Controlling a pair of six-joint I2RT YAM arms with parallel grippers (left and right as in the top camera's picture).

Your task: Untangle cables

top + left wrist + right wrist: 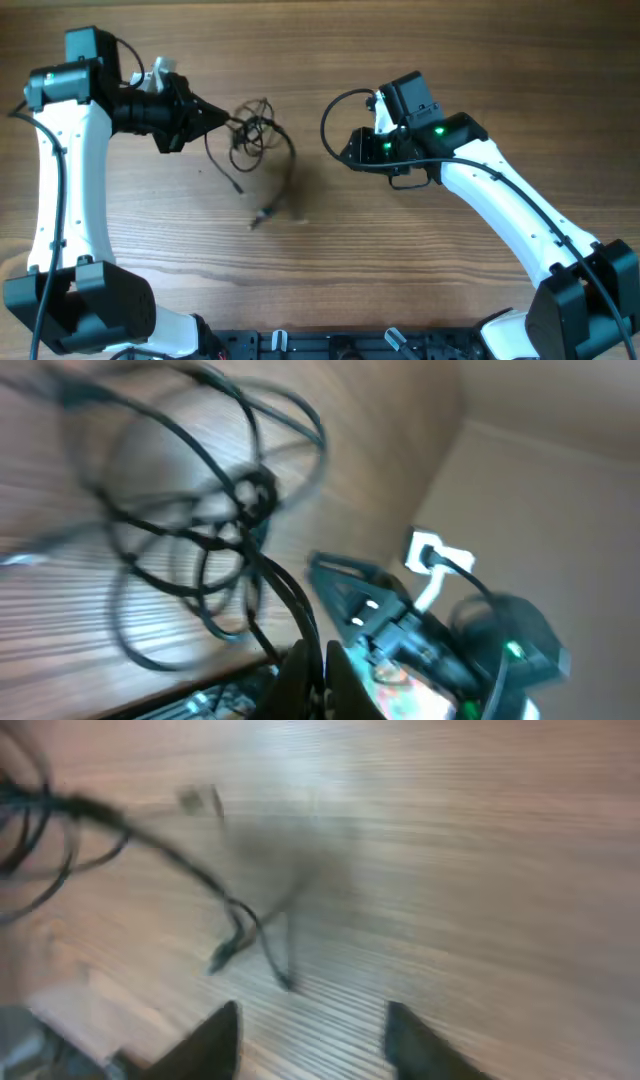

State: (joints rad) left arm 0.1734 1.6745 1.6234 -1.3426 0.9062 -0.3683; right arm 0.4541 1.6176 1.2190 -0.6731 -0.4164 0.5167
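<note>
Over the wooden table, left fingers pinch the tangled cables tight; right fingers stand apart, empty, well clear.

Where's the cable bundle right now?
Overhead, the cables are left of centre, pinched by the left tool; the right tool is apart, to their right.

A wooden table, grain running left to right, lies beneath a loose bunch of thin black cables left of centre, 1 blurred strand trailing nearer.

A robot lab: wooden table (two mounted arms).
</note>
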